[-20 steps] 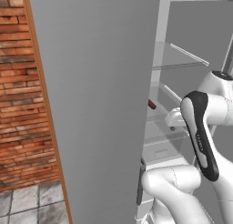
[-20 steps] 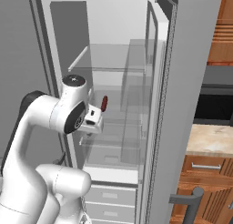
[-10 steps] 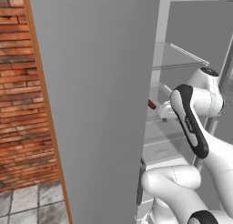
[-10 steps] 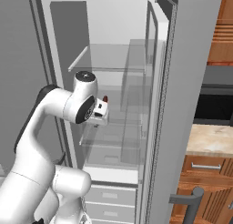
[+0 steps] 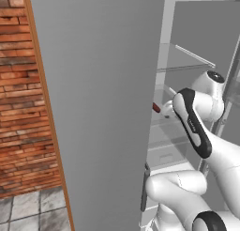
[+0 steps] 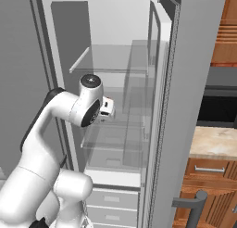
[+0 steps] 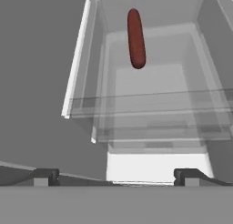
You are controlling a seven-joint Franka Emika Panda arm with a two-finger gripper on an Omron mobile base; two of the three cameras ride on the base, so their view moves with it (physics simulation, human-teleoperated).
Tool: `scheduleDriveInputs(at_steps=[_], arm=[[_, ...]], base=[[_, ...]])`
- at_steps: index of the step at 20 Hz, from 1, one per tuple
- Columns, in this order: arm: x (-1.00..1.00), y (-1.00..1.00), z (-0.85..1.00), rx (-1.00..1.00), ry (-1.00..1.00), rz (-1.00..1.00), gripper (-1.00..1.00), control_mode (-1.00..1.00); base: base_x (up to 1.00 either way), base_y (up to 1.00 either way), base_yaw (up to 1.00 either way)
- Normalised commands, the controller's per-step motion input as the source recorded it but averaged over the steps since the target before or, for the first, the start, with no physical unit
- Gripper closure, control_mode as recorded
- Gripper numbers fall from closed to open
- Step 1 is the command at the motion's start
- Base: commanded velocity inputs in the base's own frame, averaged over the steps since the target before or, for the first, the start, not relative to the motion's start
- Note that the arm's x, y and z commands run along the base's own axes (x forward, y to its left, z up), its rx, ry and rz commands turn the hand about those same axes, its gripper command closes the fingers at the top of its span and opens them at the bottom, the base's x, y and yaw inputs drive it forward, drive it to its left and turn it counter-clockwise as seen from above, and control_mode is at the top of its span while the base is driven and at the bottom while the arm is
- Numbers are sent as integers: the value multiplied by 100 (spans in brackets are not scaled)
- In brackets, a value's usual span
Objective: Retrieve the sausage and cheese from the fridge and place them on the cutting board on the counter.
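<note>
The thin, dark reddish-brown sausage link (image 7: 136,38) lay on a clear shelf (image 7: 150,107) inside the tall grey fridge (image 6: 115,46), toward twelve o'clock in the hand view. Judging by this, the reach should carry on inward, centring the link crosswise between the tips before closing. The end effector (image 7: 116,176) was spread wide and held nothing. The white arm was bent at the elbow, its wrist pointed into the compartment.

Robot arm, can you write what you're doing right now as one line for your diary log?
phase: reaching into fridge | gripper: open, empty | sausage: on clear shelf, ahead of fingertips, untouched | cheese: unseen
</note>
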Motion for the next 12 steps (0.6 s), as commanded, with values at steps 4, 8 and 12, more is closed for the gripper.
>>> scheduleDriveInputs(at_steps=[4, 8, 12], arm=[[45, 0, 0, 0, -9, 0, -100, -100], [59, -10, -11, 0, -8, 0, -100, -100], [62, -18, -9, 0, -1, -1, -100, -100]], base=[[0, 0, 0], [0, 0, 0], [0, 0, 0]])
